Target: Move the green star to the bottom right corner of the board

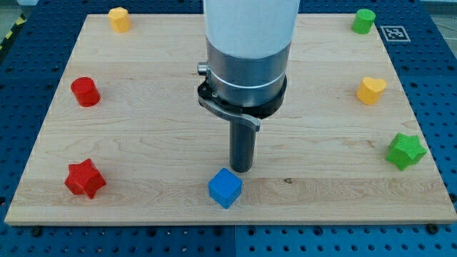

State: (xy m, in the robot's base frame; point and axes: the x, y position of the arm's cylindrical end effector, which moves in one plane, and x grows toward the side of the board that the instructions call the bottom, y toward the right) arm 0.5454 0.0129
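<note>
Right now my tip [241, 170] holds nothing, just above the blue cube [225, 188], well apart from the green star [405, 150].

Bright, even light; sharp focus throughout, with soft short shadows and no glare.

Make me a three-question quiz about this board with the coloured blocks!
1. Where is the green star?
A. the view's right edge
B. the view's top left
C. centre

2. How many red blocks?
A. one
B. two
C. four

3. Is my tip touching the green star?
A. yes
B. no

Answers:
1. A: it sits by the board's right edge, above the bottom right corner.
2. B: a red cylinder and a red star, both at the view's left.
3. B: my tip stands mid-board, just above the blue cube.
</note>
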